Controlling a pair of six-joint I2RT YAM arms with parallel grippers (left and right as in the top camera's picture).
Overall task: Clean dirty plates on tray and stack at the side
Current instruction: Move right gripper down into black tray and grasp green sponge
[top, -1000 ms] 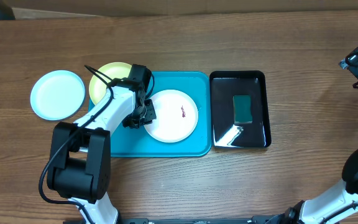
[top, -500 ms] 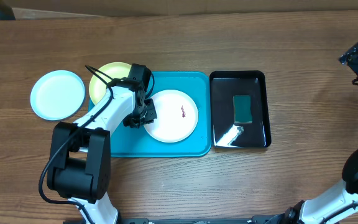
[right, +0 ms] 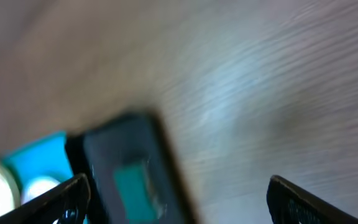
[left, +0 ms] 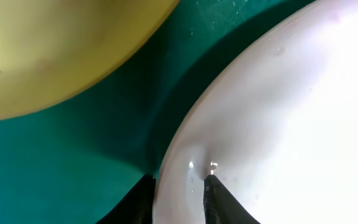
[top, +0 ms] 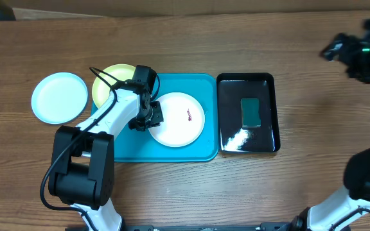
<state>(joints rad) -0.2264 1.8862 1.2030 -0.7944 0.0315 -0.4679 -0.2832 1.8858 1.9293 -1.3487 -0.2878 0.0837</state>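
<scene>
White plate (top: 177, 119): round and flat, lying inside the turquoise tray (top: 172, 151) towards its right half. One small dark purplish speck right of the plate's centre, the rest clean-looking.

Yellow-green plate (top: 111, 80): at the tray's far left corner, overlapping the rim, partly hidden by the left arm.

Light blue plate (top: 59, 97): on the bare table (top: 172, 38), off the tray's left edge, near but apart from the yellow-green one. Specks on these two are too small to tell.

Left gripper (top: 148, 117): at the white plate's left rim. From overhead the hold is not readable. The left wrist view settles it: the two dark fingers (left: 213, 199) sit one on each side of the rim, not yet closed on it, with glints on the glossy plate surface and the yellow-green plate beyond across a strip of tray floor.

Right gripper (top: 355, 54): blurred, over the table's far right corner, well apart from everything. Its wrist view, also blurred, shows the fingers (right: 61, 199) spread wide with nothing between.

Black tray (top: 248, 122): just right of the turquoise one, holding a green block (top: 250, 111).
</scene>
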